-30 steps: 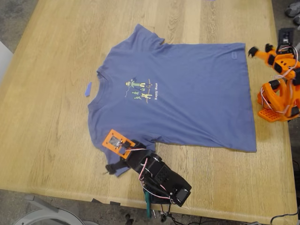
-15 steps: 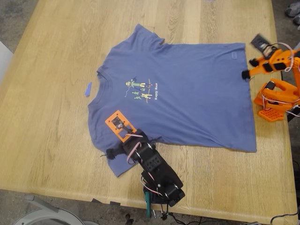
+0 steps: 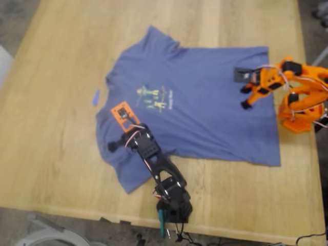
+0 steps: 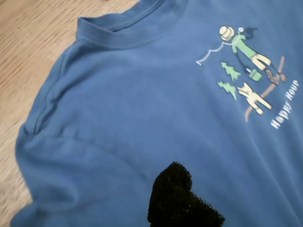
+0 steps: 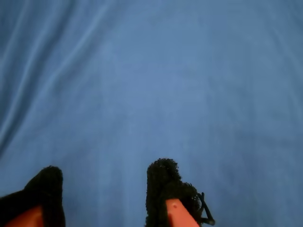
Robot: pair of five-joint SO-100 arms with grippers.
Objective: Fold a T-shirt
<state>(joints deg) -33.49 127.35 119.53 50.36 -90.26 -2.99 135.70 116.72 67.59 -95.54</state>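
The T-shirt (image 3: 205, 110) lies spread flat on the wooden desk (image 3: 56, 154), collar toward the exterior view's left and hem toward the exterior view's right, with the printed figures (image 3: 154, 98) on the chest facing up. My first gripper (image 3: 114, 145) belongs to the black arm (image 3: 164, 179) that reaches in from the desk's near edge; it hangs over the shoulder and sleeve nearest that edge, with the collar (image 4: 128, 28) just ahead of it and the print beyond and off to one side. In the first wrist view only one black padded fingertip (image 4: 177, 196) shows above the cloth, with nothing caught on it, so I cannot tell whether this gripper is open or closed. My second gripper (image 3: 245, 97) belongs to the orange arm (image 3: 302, 97) based at the exterior view's right edge of the desk; it hangs over the lower body of the shirt, just inside the hem. In the second wrist view its two black-padded fingertips (image 5: 163, 182) stand well apart, with smooth blue cloth showing in the gap between them and ahead of them, so this gripper is open and grips nothing; whether the pads touch the cloth I cannot tell. A small blue strip (image 3: 96, 97) lies on the bare wood beyond the collar, well away from my first gripper and apart from the shirt. The sleeve under my first gripper is rumpled, with soft folds running toward the shoulder seam (image 4: 52, 99)
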